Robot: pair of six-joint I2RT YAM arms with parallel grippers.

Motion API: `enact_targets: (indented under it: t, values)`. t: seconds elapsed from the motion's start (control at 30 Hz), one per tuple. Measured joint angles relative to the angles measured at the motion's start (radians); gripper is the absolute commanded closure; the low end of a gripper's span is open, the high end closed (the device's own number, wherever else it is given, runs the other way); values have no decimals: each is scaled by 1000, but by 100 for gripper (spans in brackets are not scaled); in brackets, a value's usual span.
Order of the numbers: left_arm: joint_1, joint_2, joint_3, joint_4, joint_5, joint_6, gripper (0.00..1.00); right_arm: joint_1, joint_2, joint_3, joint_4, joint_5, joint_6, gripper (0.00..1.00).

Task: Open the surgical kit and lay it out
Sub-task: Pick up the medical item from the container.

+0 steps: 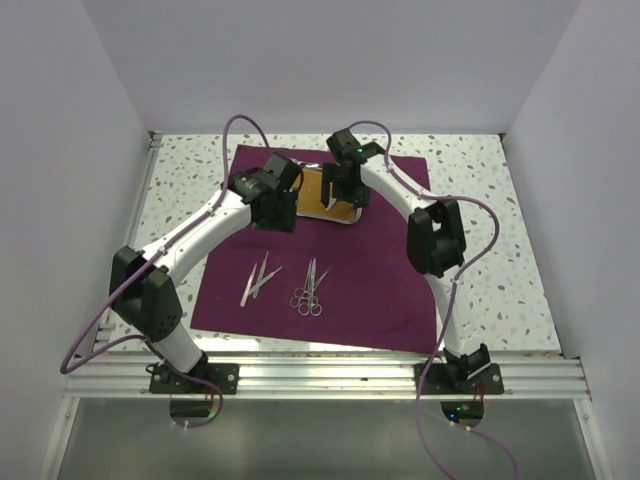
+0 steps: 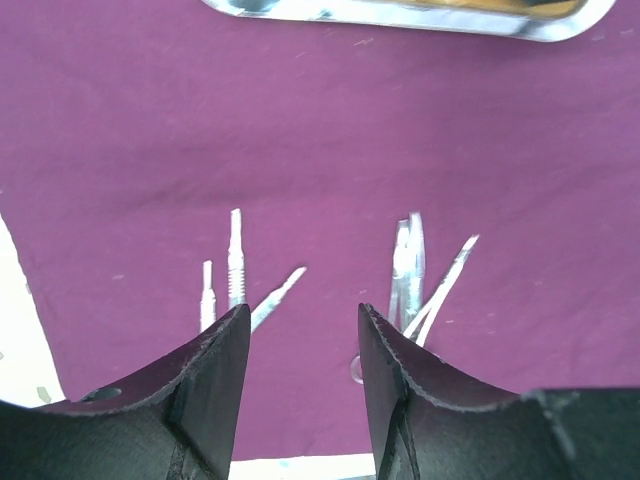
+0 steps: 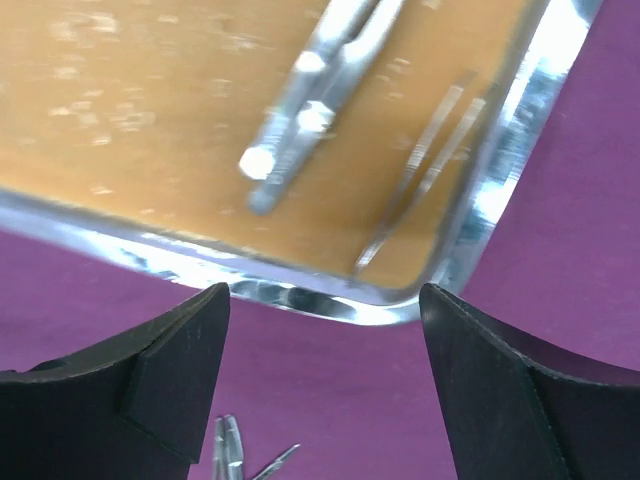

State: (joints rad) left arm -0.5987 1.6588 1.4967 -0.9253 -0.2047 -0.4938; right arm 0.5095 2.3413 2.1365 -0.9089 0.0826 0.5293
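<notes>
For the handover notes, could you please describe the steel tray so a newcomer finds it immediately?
Find the dark purple cloth on the table. The steel tray sits near its far edge. Unlike the slim loose instruments lying mid-cloth, it is a shiny-rimmed rectangle with an amber-brown floor.

A: Surface?
B: Tabletop (image 1: 480,200) was pale, stone-patterned, flecked grey and brown. It showed along the far strip and down both sides.
A: Enclosure?
B: Plain white back wall (image 1: 330,60), left wall (image 1: 60,150) and right wall (image 1: 590,150), each meeting the top at its edge. A thin metal strip (image 1: 145,165) ran down the top's left side.
A: Near edge?
B: A slotted aluminium rail (image 1: 330,378) ran the full width. Below it sat a glossy grey panel (image 1: 320,445) with dim reflections. The left wrist view caught a pale sliver of tabletop in its lower left corner.
</notes>
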Motion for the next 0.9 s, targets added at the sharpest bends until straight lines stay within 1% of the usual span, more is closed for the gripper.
enact_targets:
  t: [0.17,0.33,0.7,0.9]
  values:
    - [67,-35,-77,22,21,23,51,-7,20,2,-43,51,17,23]
    - [117,-44,-102,35,40,50,52,-11,33,-8,-44,61,34,26]
    - [159,-51,-123,56,69,97,54,-11,47,-8,-38,61,40,31]
    - [167,-52,-143,71,78,98,54,-11,73,29,-37,65,48,34]
